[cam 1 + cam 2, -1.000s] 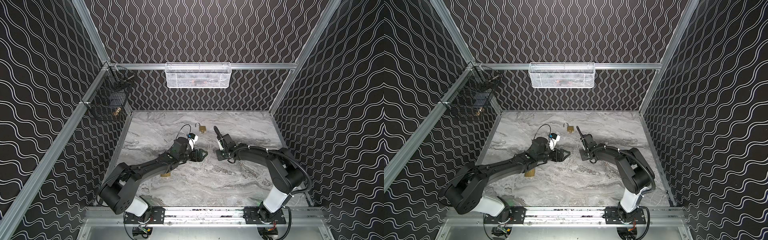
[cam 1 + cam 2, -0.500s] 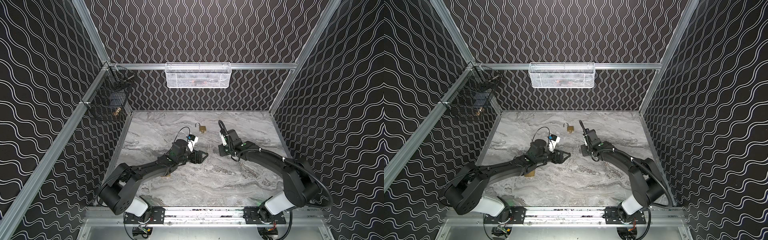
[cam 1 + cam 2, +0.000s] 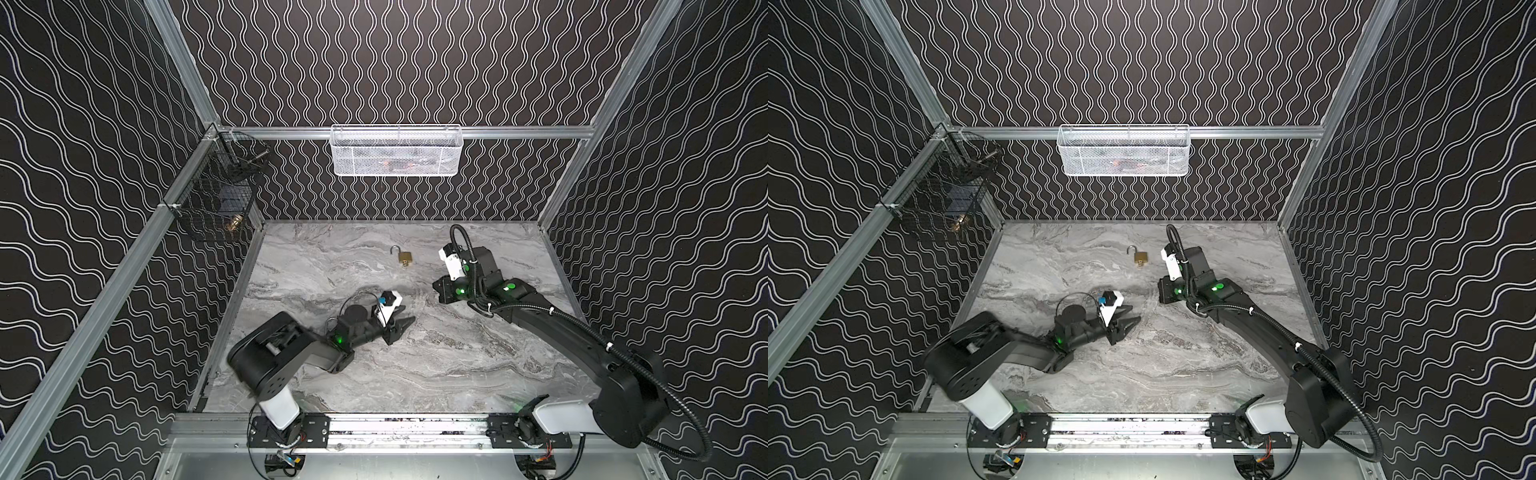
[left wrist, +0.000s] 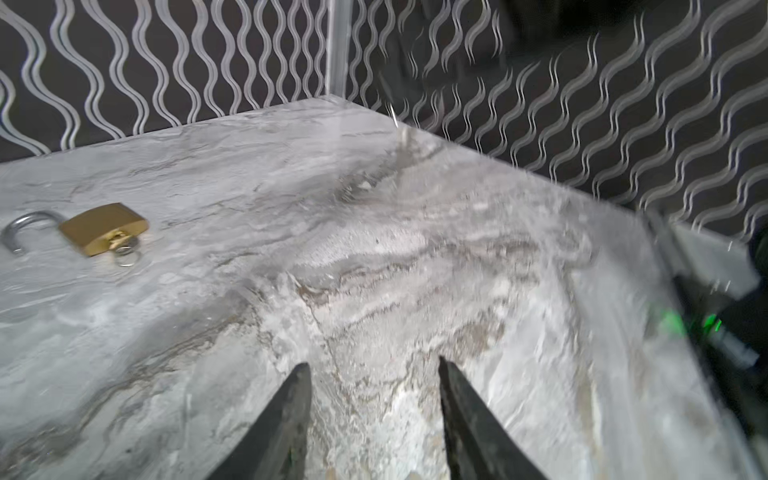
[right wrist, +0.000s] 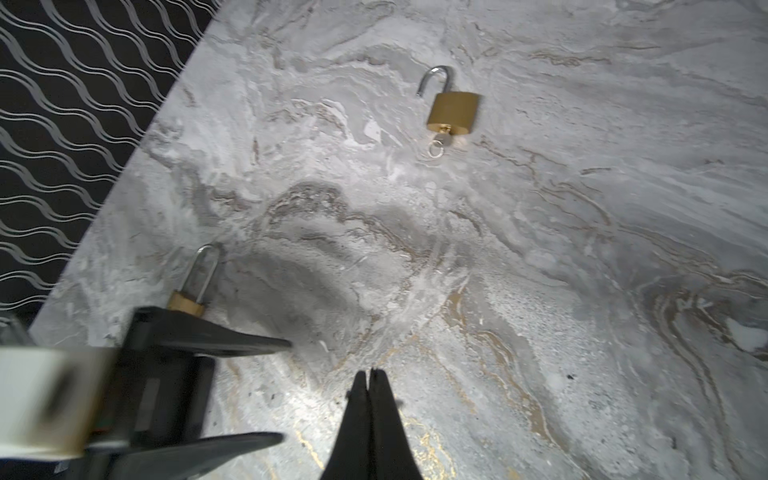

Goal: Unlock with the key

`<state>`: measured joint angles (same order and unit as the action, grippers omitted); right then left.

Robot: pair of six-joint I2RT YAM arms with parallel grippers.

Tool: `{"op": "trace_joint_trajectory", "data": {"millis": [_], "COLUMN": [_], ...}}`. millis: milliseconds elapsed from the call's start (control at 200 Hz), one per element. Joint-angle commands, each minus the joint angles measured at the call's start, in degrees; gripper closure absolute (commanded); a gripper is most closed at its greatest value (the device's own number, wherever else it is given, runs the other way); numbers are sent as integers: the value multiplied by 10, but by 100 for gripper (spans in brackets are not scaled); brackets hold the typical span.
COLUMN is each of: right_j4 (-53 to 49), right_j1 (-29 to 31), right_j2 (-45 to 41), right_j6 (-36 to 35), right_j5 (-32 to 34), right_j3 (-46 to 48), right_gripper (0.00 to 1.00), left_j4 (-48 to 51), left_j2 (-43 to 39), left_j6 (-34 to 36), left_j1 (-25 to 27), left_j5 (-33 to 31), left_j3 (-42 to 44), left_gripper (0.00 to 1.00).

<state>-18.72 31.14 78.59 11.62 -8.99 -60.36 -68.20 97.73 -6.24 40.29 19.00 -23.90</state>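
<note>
A brass padlock (image 3: 405, 258) (image 3: 1141, 257) lies on the marble table towards the back, its shackle swung open. The key (image 5: 441, 140) sticks out of its base with a small ring on it, as the left wrist view also shows on the padlock (image 4: 104, 230). My left gripper (image 3: 408, 314) (image 3: 1135, 314) (image 4: 374, 363) hovers open near the table's middle, nothing between its fingers. My right gripper (image 5: 369, 372) (image 3: 437, 293) is shut on nothing, to the right of the padlock and apart from it.
A second brass padlock (image 5: 189, 300) with a closed shackle lies partly hidden behind the left gripper's finger (image 5: 232, 340). A white mesh basket (image 3: 397, 151) hangs on the back wall. A black wire basket (image 3: 216, 199) hangs at the left rail.
The right gripper has risen, while the left has stayed near its place. The left jaws have narrowed but stay open. The open padlock with its key has not moved.
</note>
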Motion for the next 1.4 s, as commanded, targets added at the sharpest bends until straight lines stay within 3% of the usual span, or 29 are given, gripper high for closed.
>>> {"op": "trace_joint_trajectory", "data": {"millis": [0,255,536,746,866,1396], "right_j4": [12,24,31,36,39,39], "right_j1": [2,3,3,4,4,4], "right_j2": [-18,-51,-58,-59,-62,-61], "right_j6": [15,23,22,22,24,24], "right_j5": [-41,-66,-76,-78,-77,-78], "right_j3": [4,23,22,19,18,21], "right_gripper": [100,100,100,100,100,100], "left_j4": [-203,-207,-207,-207,-207,-207], "left_j2": [40,89,124,137,143,135], "left_j6": [85,99,70,51,51,73], "left_j1": [5,14,18,19,19,19], "left_j5": [15,32,46,70,71,62], "left_j3": [-11,-73,-122,-139,-140,-142], "left_gripper": [50,50,53,65,77,76]}}
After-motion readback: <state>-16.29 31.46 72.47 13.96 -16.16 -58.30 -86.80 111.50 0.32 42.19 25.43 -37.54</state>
